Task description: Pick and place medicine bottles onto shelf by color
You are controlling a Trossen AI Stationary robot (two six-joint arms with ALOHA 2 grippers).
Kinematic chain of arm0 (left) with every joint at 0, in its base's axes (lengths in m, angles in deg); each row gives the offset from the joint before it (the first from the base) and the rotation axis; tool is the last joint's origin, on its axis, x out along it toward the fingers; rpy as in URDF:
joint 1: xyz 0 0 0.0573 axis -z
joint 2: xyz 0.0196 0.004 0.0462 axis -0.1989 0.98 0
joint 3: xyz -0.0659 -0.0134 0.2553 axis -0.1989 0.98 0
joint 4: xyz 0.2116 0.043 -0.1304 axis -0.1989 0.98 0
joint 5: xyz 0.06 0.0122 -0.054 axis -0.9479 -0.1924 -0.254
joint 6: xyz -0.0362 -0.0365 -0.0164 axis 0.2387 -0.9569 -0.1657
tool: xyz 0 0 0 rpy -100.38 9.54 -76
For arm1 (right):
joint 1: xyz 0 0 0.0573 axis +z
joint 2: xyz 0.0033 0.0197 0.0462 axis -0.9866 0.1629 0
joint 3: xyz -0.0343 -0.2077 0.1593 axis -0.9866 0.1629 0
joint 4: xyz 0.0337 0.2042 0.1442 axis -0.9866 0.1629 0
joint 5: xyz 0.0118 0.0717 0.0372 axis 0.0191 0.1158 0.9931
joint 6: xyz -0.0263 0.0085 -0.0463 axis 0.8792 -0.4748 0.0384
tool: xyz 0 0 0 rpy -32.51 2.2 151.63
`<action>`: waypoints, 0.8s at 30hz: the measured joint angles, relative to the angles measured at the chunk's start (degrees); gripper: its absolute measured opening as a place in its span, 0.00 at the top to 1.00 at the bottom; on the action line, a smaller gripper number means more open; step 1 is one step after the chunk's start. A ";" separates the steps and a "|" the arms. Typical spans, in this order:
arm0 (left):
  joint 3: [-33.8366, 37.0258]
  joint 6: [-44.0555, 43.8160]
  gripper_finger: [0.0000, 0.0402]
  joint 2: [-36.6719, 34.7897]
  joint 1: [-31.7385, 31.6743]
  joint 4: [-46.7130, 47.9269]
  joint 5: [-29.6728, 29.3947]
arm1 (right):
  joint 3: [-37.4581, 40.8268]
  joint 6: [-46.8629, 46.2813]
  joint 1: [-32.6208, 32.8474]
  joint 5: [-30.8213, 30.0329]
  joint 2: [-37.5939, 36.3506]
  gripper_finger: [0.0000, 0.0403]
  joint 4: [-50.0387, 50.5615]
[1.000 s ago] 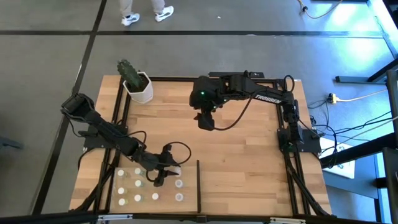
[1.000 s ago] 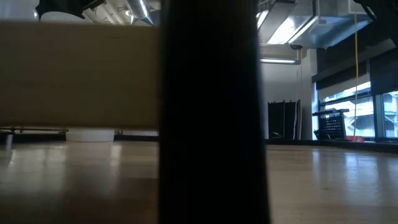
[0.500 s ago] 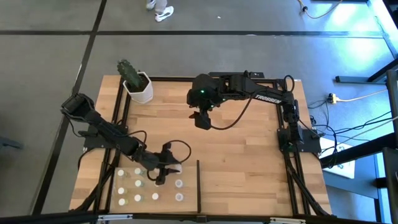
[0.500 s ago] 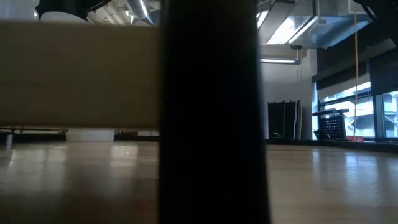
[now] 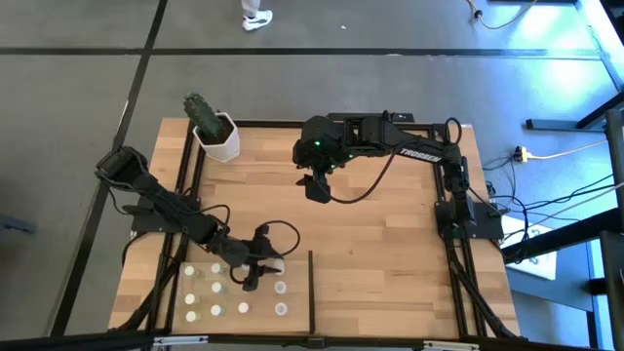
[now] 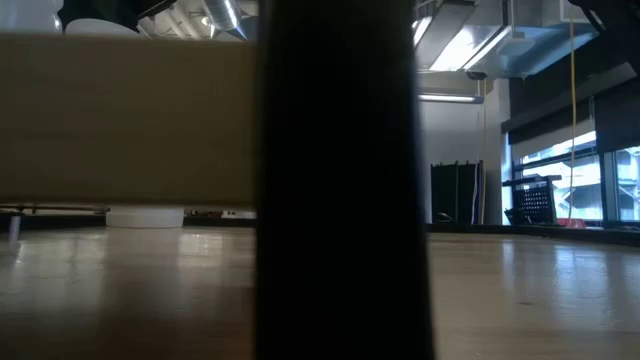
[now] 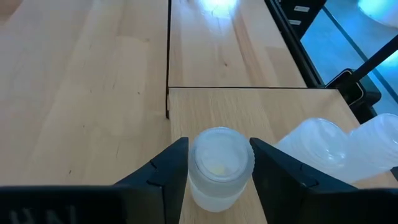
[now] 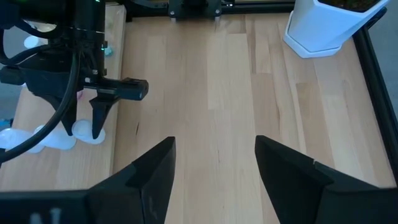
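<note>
Our left gripper [image 7: 217,163] stood low over the pale raised wooden shelf [image 7: 249,112], its fingers closed around a small frosted medicine bottle with a round white cap [image 7: 217,165]. The right gripper [image 8: 211,168] waited open above the table's middle. We judged it best to release gently, keeping the bottle upright beside its colour group.

Cool blue light spills in at the overhead view's right edge, ceiling lamps [image 6: 455,45] glare at desk level, and a blurred black post [image 6: 338,180] blocks the middle.
</note>
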 joint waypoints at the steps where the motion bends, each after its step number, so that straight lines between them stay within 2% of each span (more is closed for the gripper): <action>1: 0.00 0.00 0.59 0.00 0.00 -0.04 -0.08 | 0.00 -0.04 0.01 0.00 0.00 0.45 0.00; 7: 0.00 -0.02 0.43 0.00 0.00 -0.04 -0.18 | 0.00 0.02 0.02 0.00 0.00 0.45 0.00; 11: 0.00 -0.04 0.36 0.00 0.00 -0.58 -0.20 | 0.00 -0.03 -0.01 0.00 0.00 0.45 0.00; 18: 0.00 -0.39 0.35 -3.01 0.20 -1.61 -0.49 | 0.00 0.09 -0.01 0.00 0.00 0.45 0.00; 24: 0.00 -0.42 0.36 -9.07 0.08 0.55 -4.07 | 0.01 0.07 0.02 0.00 0.00 0.45 -0.02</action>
